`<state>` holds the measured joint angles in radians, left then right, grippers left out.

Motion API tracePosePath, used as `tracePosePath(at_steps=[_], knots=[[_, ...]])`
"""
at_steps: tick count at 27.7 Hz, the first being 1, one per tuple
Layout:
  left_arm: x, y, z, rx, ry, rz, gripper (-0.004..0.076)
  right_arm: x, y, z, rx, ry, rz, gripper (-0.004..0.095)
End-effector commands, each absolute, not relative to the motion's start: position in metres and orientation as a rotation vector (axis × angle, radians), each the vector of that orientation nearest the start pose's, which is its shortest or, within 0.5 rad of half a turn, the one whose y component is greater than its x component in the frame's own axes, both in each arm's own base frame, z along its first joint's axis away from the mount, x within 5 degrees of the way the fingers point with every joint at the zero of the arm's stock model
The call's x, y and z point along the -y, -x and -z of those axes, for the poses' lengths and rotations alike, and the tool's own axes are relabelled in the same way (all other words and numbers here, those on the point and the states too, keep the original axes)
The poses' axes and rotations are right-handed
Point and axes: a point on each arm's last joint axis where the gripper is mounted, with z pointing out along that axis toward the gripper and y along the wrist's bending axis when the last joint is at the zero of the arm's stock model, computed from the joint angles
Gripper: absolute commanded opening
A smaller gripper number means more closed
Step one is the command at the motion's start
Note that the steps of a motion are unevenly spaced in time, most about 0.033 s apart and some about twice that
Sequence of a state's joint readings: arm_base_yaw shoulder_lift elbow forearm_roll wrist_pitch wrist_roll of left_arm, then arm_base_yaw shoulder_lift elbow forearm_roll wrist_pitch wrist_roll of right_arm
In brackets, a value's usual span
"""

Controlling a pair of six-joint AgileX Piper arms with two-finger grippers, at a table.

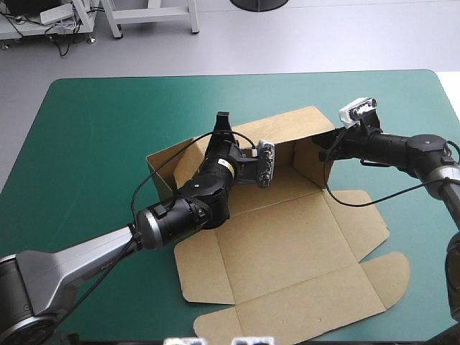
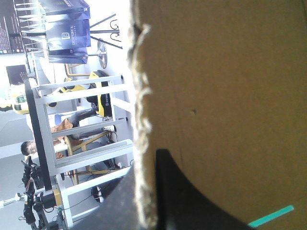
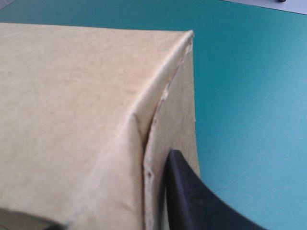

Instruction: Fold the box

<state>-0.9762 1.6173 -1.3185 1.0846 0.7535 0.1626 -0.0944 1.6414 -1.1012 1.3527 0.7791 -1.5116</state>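
The brown box [image 1: 287, 244] lies partly raised mid-table, with its back wall [image 1: 287, 126] and two side walls upright and its lid panel and flaps flat toward the near edge. My left gripper [image 1: 222, 121] pinches the top edge of the back wall near the left corner. In the left wrist view the board's raw edge [image 2: 141, 120] runs between the black fingers [image 2: 192, 201] of the left gripper [image 2: 146, 196]. My right gripper [image 1: 325, 149] holds the right side wall at the back corner. In the right wrist view the right gripper [image 3: 144, 215] is nipped on the box corner [image 3: 158, 96].
The teal-green cover [image 1: 108, 136] is bare to the left of the box, behind it and to its right [image 3: 249, 96]. The flat lid flaps [image 1: 381, 277] reach close to the near right table edge.
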Motion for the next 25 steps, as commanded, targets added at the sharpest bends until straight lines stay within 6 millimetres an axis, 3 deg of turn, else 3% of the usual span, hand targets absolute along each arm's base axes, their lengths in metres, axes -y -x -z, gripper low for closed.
tracePosePath(at_steps=[1,4,7,10,14,21,25], knots=[[0.271,-0.241,-0.349,-1.312,-1.611,-0.730,0.0023,-0.031,-0.346,-0.291,-1.984,0.507,-0.705,0.0004],[0.274,-0.243,-0.343,-1.319,-1.627,-0.734,0.0132,-0.031,-0.346,-0.291,-1.987,0.507,-0.708,0.0003],[0.277,-0.244,-0.339,-1.315,-1.639,-0.729,0.0290,-0.031,-0.346,-0.291,-1.990,0.496,-0.717,0.0004],[0.281,-0.243,-0.339,-1.346,-1.575,-0.638,0.0382,-0.031,-0.346,-0.291,-1.993,0.491,-0.721,0.0004],[0.295,-0.231,-0.345,-1.285,-1.536,-0.491,0.0383,-0.031,-0.345,-0.289,-2.018,0.479,-0.722,0.0004],[0.315,-0.186,-0.367,-1.113,-1.555,-0.342,0.0383,-0.030,-0.344,-0.285,-2.073,0.463,-0.726,0.0004],[0.301,-0.156,-0.405,-1.053,-1.452,-0.220,0.0383,-0.030,-0.344,-0.285,-2.081,0.440,-0.739,0.0004]])
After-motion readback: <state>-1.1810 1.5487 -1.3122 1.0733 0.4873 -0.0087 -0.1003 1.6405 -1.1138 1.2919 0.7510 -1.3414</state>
